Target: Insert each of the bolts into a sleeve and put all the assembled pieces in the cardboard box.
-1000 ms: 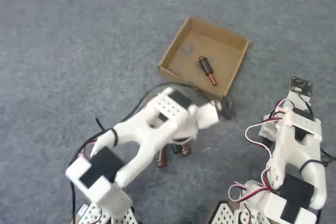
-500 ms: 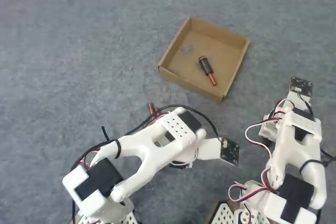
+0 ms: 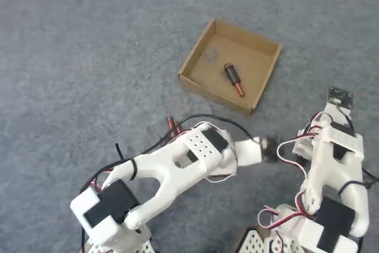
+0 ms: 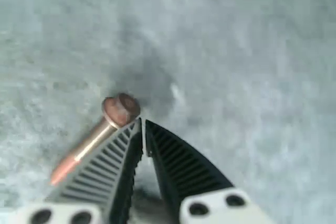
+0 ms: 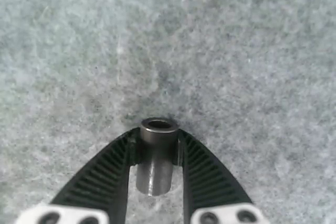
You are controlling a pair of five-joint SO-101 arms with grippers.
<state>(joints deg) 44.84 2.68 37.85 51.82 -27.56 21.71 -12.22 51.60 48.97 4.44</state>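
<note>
One bolt [image 4: 119, 109] half hidden behind narrow left jaws, right jaws gripping sleeve [image 5: 156, 157]

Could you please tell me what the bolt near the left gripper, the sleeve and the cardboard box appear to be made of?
The bolt looks like copper-coloured metal, smooth and slightly shiny; possibly only plated. The sleeve seems dark grey metal, with a dull sheen on its rim. The cardboard box looks like plain brown cardboard, matte, with thin walls.

Dark sleeve [image 5: 155, 163], seemingly snug, in right claw [image 5: 157, 133] over carpet [image 5: 236, 51].
</note>
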